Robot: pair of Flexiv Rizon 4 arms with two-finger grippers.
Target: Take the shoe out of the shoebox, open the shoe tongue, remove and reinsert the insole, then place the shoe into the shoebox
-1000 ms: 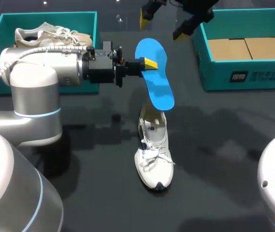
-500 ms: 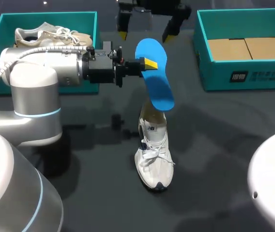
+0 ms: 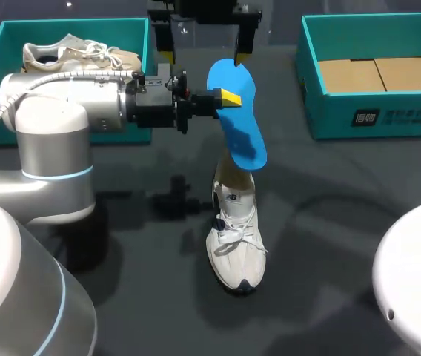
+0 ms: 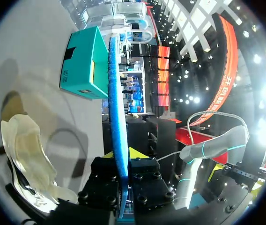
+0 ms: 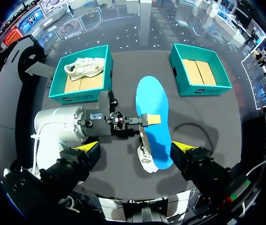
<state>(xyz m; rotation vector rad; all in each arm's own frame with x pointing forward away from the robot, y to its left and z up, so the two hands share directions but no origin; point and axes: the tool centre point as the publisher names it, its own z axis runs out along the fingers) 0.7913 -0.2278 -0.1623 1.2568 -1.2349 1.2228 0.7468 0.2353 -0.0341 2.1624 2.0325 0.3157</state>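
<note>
Blue insole [image 3: 238, 119]: clamped at its edge by left pincer [image 3: 225, 97], held above white shoe [image 3: 234, 237].
Right pincer [image 3: 202, 53]: fingers spread wide, gripping nothing, above insole's far end.

- The left arm [image 3: 55, 111] comes in from the left with its forearm and wrist level.
- The left gripper [image 3: 224, 97] points sideways, both fingers clamped on the insole's [image 3: 240, 126] edge, holding it in the air.
- The right gripper [image 3: 203, 46] hangs high over the table's far side, facing down, fingers [image 5: 87, 151] spread wide and holding nothing.
</note>
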